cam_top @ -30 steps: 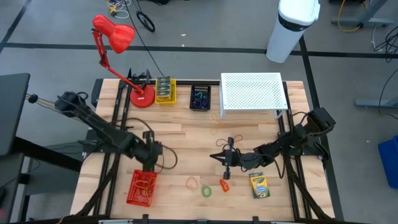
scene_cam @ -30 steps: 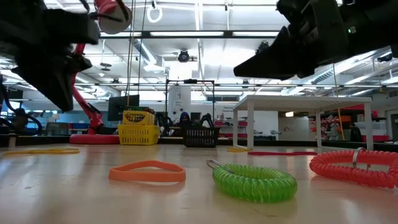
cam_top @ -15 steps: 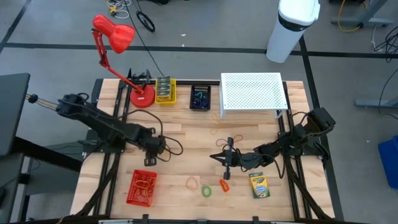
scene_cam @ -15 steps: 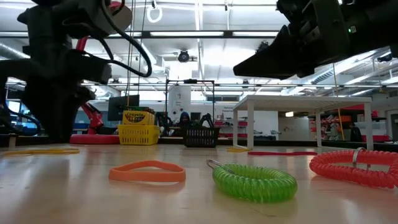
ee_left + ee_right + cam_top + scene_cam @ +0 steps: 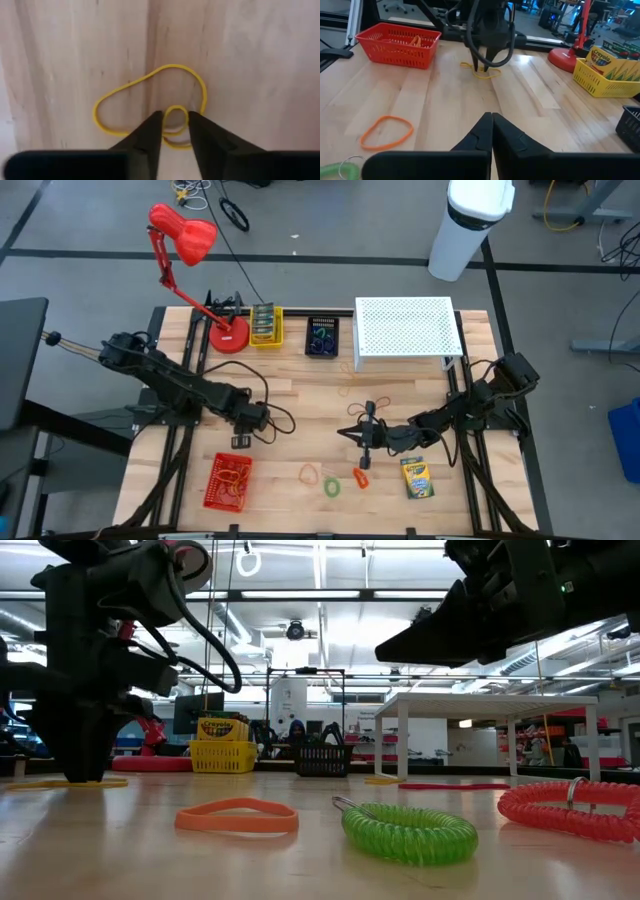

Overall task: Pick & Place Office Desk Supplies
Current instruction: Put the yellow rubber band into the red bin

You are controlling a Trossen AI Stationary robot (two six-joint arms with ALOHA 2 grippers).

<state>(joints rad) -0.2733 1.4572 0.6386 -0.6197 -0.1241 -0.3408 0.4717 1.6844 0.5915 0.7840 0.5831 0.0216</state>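
Note:
A yellow rubber band (image 5: 131,84) lies flat on the wooden table, just beyond the red basket (image 5: 229,483). My left gripper (image 5: 175,117) points straight down over the band. It is open by a narrow gap, and a small loop of the band (image 5: 175,106) lies between its fingertips. My right gripper (image 5: 491,117) hangs shut and empty above the table's middle (image 5: 347,432). In front of it lie an orange band (image 5: 308,473), a green coil (image 5: 331,486), an orange coil (image 5: 360,477) and a crayon box (image 5: 416,477). My left gripper comes from above, its fingertips (image 5: 152,122) standing on either side of the band's small loop at table level. I cannot tell whether they touch the band. The band lies slack on the table.
The red basket holds rubber bands. At the far edge stand a red lamp (image 5: 228,335), a yellow basket of crayon boxes (image 5: 265,325), a black basket (image 5: 322,337) and a white perforated riser (image 5: 405,330). Thin bands lie near the table's middle (image 5: 345,390).
My left gripper has left the far edge of the red basket and sunk to the table, onto the yellow band. It has tipped to point straight down. My right arm has kept still.

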